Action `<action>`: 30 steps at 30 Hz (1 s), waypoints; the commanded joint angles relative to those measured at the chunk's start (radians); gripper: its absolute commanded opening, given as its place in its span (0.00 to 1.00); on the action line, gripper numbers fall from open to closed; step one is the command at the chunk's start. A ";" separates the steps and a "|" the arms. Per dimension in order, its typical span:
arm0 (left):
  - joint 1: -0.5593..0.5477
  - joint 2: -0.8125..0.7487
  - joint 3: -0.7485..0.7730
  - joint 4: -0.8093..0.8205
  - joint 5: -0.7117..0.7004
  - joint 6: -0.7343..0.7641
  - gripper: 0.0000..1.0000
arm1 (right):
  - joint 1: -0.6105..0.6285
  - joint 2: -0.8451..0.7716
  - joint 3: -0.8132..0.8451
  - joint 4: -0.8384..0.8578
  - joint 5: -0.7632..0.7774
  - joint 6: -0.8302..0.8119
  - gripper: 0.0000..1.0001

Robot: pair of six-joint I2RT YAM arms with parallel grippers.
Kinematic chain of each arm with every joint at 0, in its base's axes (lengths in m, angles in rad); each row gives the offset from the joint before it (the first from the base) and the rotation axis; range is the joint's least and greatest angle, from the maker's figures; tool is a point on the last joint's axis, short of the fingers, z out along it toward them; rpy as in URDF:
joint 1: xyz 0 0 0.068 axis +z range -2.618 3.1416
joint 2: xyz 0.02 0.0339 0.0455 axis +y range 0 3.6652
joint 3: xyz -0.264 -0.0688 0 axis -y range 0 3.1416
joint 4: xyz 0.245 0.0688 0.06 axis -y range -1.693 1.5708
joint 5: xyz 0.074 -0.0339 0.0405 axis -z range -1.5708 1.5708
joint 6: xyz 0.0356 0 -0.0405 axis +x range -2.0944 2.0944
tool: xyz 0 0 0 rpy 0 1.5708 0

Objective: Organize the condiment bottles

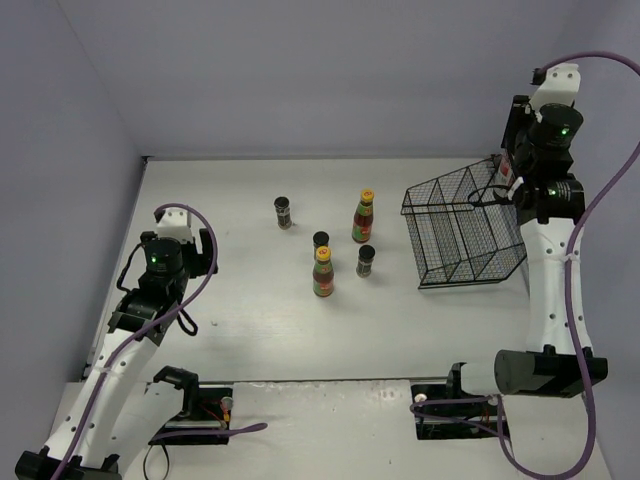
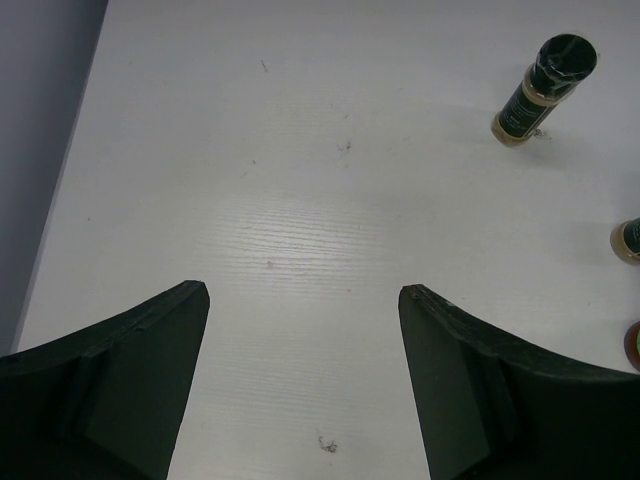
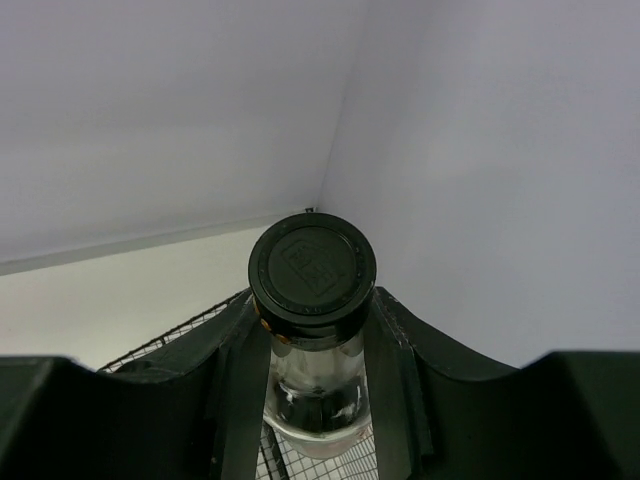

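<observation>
Noted a white desk (image 1: 260, 330) with faint wood grain and a few small dark specks. Closed in by plain pale lilac walls (image 1: 300, 70) behind and left. Lit evenly, softly.

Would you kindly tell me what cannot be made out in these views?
1. Top view: the glass bottle in the right gripper is mostly hidden behind that arm's wrist.
2. Right wrist view: its sides are partly hidden by the fingers.
3. Left wrist view: a jar and a reddish item are cut by the right edge.
4. Top view: labels on the sauce bottles are too small to read.
</observation>
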 commanded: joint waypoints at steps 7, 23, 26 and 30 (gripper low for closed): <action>-0.010 -0.003 0.023 0.058 0.002 0.012 0.77 | -0.094 0.013 -0.045 0.326 -0.073 0.100 0.00; -0.009 0.009 0.027 0.052 0.017 0.010 0.77 | -0.182 0.027 -0.338 0.570 -0.187 0.176 0.00; -0.009 0.012 0.029 0.051 0.020 0.010 0.77 | -0.190 0.029 -0.384 0.630 -0.191 0.202 0.00; -0.009 0.015 0.030 0.051 0.023 0.010 0.77 | -0.200 0.044 -0.454 0.673 -0.243 0.229 0.00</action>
